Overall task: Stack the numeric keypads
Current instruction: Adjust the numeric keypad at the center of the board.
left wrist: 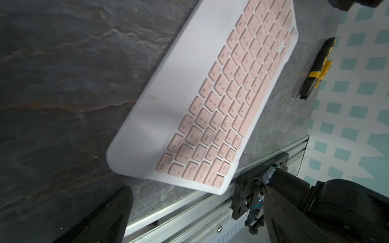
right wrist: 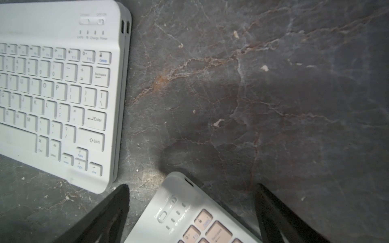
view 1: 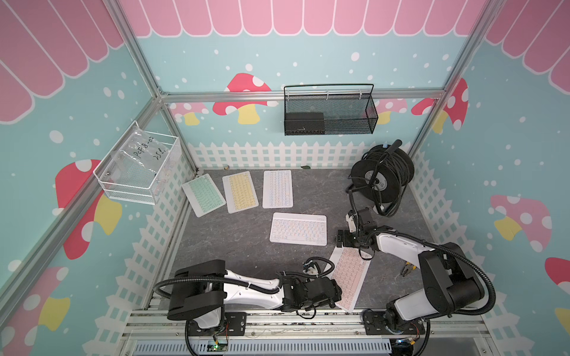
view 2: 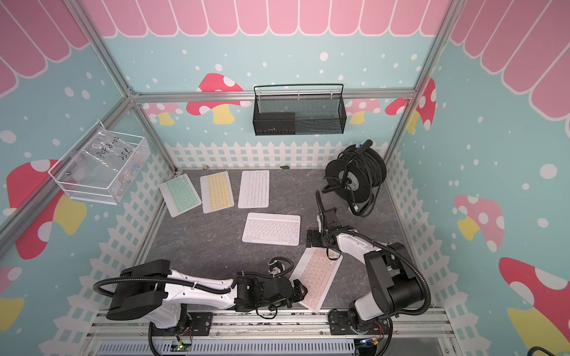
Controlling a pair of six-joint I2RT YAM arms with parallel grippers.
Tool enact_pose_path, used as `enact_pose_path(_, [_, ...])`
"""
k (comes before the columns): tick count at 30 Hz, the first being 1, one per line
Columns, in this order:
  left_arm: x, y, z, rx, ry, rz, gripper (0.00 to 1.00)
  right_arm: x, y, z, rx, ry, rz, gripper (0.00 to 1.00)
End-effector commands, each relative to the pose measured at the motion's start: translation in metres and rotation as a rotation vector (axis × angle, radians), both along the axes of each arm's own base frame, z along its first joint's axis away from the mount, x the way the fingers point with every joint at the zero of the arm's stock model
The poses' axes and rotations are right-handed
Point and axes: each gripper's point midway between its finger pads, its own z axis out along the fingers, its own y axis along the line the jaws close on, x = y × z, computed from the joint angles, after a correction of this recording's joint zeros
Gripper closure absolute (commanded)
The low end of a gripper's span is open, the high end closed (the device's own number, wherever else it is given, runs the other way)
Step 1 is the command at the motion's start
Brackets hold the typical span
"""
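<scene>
Pink keypad [right wrist: 195, 223] shows its port [right wrist: 188, 182] only from right wrist.

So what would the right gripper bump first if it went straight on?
Probably the corner of the white-framed, pink-keyed flat keypad, which sits between the right gripper's open jaws. Beyond it is only dark marbled tabletop. Depth is unclear.
</scene>
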Motion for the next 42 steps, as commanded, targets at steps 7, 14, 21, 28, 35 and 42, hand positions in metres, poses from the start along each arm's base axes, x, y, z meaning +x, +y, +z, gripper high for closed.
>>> enact_pose_path(7, [0.033,-0.005,-0.014,-0.009,-0.035,0.144,0.01,-0.058,-0.016,-0.042,-0.05,0.197,0.009,0.06])
enact_pose_path(14, [0.082,0.008,-0.011,0.016,-0.132,0.248,0.01,-0.061,-0.022,-0.045,-0.068,0.205,-0.02,0.04])
enact_pose_path(21, [0.119,0.018,0.007,0.018,-0.198,0.262,0.0,-0.071,-0.012,-0.046,0.016,0.232,-0.04,0.04])
enact_pose_path(28, [0.136,0.028,0.027,0.034,-0.251,0.249,0.01,-0.089,0.01,-0.027,0.121,0.202,-0.031,0.01])
enact_pose_path(35, [0.147,0.055,0.035,0.049,-0.273,0.259,0.01,-0.108,0.049,-0.015,0.217,0.21,-0.016,0.0])
enact_pose_path(42, [0.153,0.097,0.04,0.101,-0.306,0.28,0.01,-0.134,0.091,-0.018,0.238,0.251,0.005,0.0])
